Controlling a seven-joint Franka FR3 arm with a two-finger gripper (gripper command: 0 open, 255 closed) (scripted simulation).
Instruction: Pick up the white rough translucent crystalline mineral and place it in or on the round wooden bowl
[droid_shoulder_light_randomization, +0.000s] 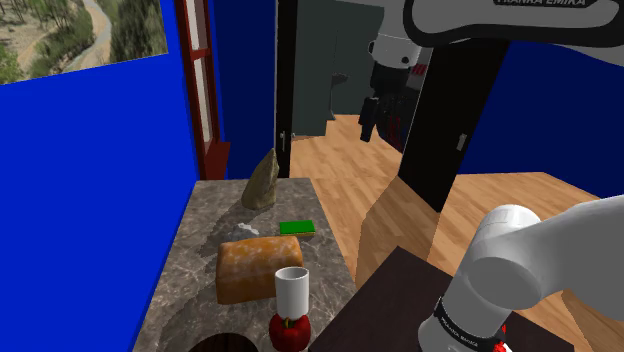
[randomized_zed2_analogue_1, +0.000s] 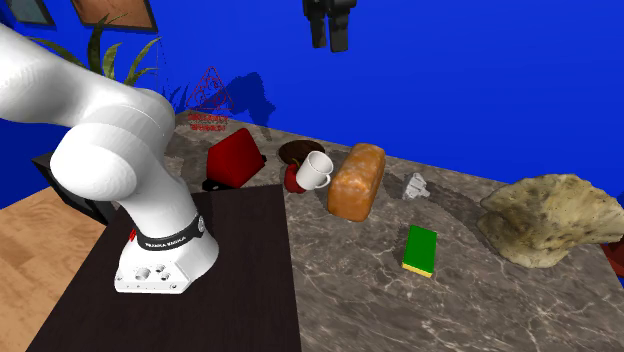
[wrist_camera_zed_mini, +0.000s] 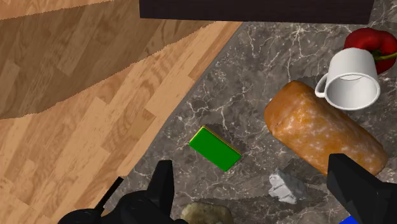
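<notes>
Shoulder view: blue walls (droid_shoulder_light_randomization: 80, 150), wooden floor (droid_shoulder_light_randomization: 340, 185); the gripper (droid_shoulder_light_randomization: 372, 115) hangs well above the marble table (droid_shoulder_light_randomization: 190, 270).
Second exterior view: the bowl (randomized_zed2_analogue_1: 298, 150) sits far below the gripper.
Wrist view: fingers spread, grasping nothing; the white mineral (wrist_camera_zed_mini: 285, 186) lies on the table far beneath them, beside the loaf (wrist_camera_zed_mini: 318, 130). The cup (wrist_camera_zed_mini: 350, 86) is empty.

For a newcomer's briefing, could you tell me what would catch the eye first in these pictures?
The orange-brown bread loaf lies mid-table, near a white mug. A large tan rock sits at the second exterior view's right end of the marbled table. The black gripper hangs open high overhead.
</notes>
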